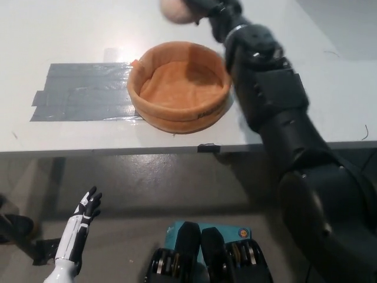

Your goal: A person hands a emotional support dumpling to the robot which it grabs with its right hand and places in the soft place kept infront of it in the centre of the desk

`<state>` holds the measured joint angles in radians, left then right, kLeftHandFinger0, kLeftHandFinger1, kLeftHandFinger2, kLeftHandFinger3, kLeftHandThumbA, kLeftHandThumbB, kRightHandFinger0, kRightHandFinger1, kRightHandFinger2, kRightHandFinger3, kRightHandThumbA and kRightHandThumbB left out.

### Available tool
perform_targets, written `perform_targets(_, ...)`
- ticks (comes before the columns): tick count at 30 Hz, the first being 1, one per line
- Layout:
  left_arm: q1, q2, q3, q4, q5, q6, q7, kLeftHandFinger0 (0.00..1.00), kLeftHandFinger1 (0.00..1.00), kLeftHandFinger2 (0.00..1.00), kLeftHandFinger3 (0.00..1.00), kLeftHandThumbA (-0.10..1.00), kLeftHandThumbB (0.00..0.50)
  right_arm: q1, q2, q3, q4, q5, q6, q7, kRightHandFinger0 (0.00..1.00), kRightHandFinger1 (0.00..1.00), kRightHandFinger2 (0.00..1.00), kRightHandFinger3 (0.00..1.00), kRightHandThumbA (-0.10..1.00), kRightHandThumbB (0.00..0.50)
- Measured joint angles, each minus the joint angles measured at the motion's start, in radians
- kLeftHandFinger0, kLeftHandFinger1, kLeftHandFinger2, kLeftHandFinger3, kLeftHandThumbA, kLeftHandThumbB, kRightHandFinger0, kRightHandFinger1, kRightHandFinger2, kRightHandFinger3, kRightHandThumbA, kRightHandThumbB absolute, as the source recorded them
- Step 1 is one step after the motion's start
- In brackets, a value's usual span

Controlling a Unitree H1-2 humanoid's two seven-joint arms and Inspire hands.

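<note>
Nearest the viewer, below the counter's front edge and off its surface, the robot's white left hand (pixel 82 221) rests at the lower left, pointing up, fingers spread and holding nothing. The floor beneath it is grey.

The white counter (pixel 70 135) fills the upper part of the view. A small dark clip (pixel 206 148) sits on its front edge, near the middle. Just behind that, close to the front edge and about midway along it, stands a round, soft orange bed (pixel 179 94) with a thick padded rim and nothing inside. A patch of grey tape strips (pixel 82 91) lies flat on the counter on the bed's left side, reaching up to its rim.

The black right arm (pixel 283 124) comes in from the lower right and stretches across the counter, passing over the bed's right rim. At the far edge of the view, beyond the bed's back rim, the black right hand (pixel 203 9) has its fingers wrapped around a pale, rounded dumpling toy (pixel 175 10), held up in the air. The top of the picture cuts off part of both the hand and the toy.
</note>
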<state>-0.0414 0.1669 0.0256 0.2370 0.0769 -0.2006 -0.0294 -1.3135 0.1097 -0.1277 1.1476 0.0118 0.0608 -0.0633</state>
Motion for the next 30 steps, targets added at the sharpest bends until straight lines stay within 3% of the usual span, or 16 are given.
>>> perform_targets(4,-0.002,0.000,0.000,-0.008,0.002,0.002,0.000,1.00,1.00,1.00,1.00,1.00,0.500,0.000,0.007,0.145,0.079,-0.077,-0.051,-0.058,0.03,0.50,0.84,0.62,-0.10,0.167)
perform_targets(9,-0.003,0.000,0.000,-0.019,0.003,0.007,0.000,1.00,1.00,1.00,1.00,1.00,0.500,0.002,0.002,0.286,0.160,-0.155,-0.110,-0.126,0.00,0.46,0.83,0.65,-0.10,0.168)
perform_targets(10,-0.003,0.000,0.000,-0.020,0.003,0.008,0.000,1.00,1.00,1.00,1.00,1.00,0.500,0.004,0.000,0.308,0.168,-0.167,-0.119,-0.139,0.02,0.50,0.86,0.68,-0.10,0.175)
perform_targets(12,-0.004,0.000,0.001,-0.020,0.002,0.009,-0.001,1.00,1.00,1.00,1.00,1.00,0.500,0.007,-0.006,0.344,0.185,-0.191,-0.135,-0.157,0.07,0.52,0.82,0.67,-0.10,0.196)
perform_targets(13,-0.004,0.000,0.001,-0.021,0.002,0.010,-0.001,1.00,1.00,1.00,1.00,1.00,0.500,0.008,-0.010,0.360,0.191,-0.200,-0.139,-0.164,0.35,0.71,0.94,0.82,0.01,0.257)
perform_targets(14,-0.005,0.000,0.001,-0.022,0.002,0.012,-0.001,1.00,1.00,1.00,1.00,1.00,0.497,0.009,-0.014,0.378,0.197,-0.211,-0.144,-0.168,0.61,0.90,1.00,0.97,0.11,0.271)
perform_targets(15,-0.006,0.000,0.001,-0.021,0.002,0.014,-0.001,1.00,1.00,1.00,1.00,1.00,0.492,0.009,-0.017,0.388,0.200,-0.216,-0.146,-0.168,1.00,1.00,1.00,1.00,0.34,0.350)
perform_targets(17,-0.008,0.000,0.001,-0.021,0.002,0.014,-0.001,1.00,1.00,1.00,1.00,1.00,0.500,0.009,-0.027,0.395,0.201,-0.221,-0.151,-0.134,1.00,1.00,1.00,1.00,0.55,0.443)
perform_targets(19,-0.008,0.000,0.001,-0.021,0.003,0.015,-0.001,1.00,1.00,1.00,1.00,1.00,0.500,0.010,-0.037,0.402,0.201,-0.225,-0.152,-0.094,1.00,1.00,1.00,1.00,0.70,0.499)
perform_targets(30,-0.008,0.000,-0.001,-0.020,0.003,0.015,-0.001,1.00,1.00,1.00,1.00,1.00,0.500,0.011,-0.083,0.437,0.178,-0.238,-0.151,0.087,1.00,1.00,1.00,1.00,0.96,0.500)
